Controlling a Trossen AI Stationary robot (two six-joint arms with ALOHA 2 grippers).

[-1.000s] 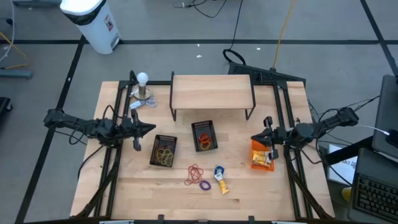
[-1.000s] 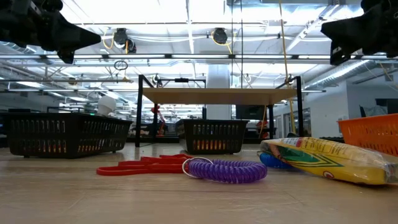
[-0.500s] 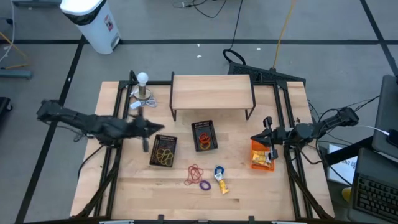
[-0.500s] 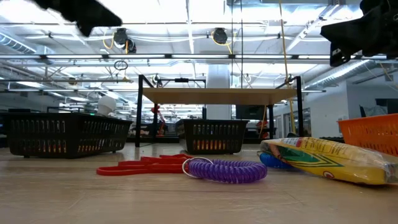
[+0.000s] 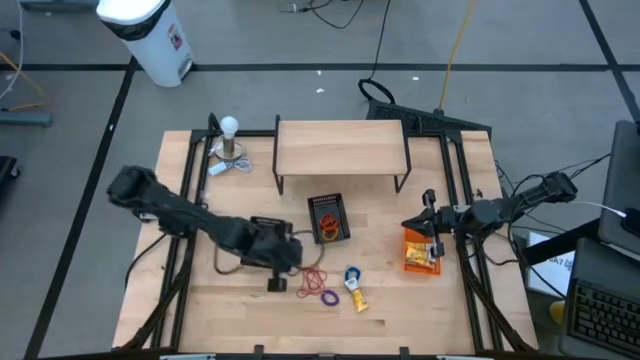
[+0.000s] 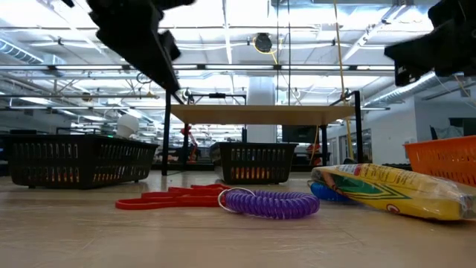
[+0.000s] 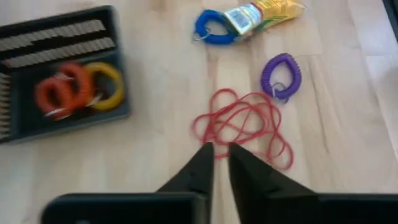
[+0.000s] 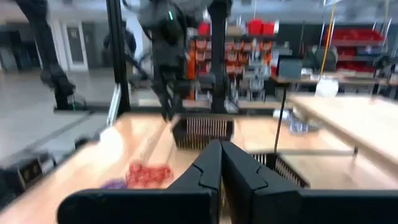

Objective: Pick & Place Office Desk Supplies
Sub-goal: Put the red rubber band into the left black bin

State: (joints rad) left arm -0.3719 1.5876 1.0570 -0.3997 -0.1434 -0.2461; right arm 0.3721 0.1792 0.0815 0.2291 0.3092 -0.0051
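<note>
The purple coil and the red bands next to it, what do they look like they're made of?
Purple coil: probably flexible plastic, with glossy, tightly wound spiral ridges. Red bands: likely rubber, as thin, matte loops lying limp and tangled on the wooden table.

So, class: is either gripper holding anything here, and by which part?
Neither. The left gripper hangs empty above the red rubber bands; the right gripper is shut on nothing.

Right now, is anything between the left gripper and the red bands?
No. In the left wrist view only air separates the left gripper from the red bands; it hangs above them.
</note>
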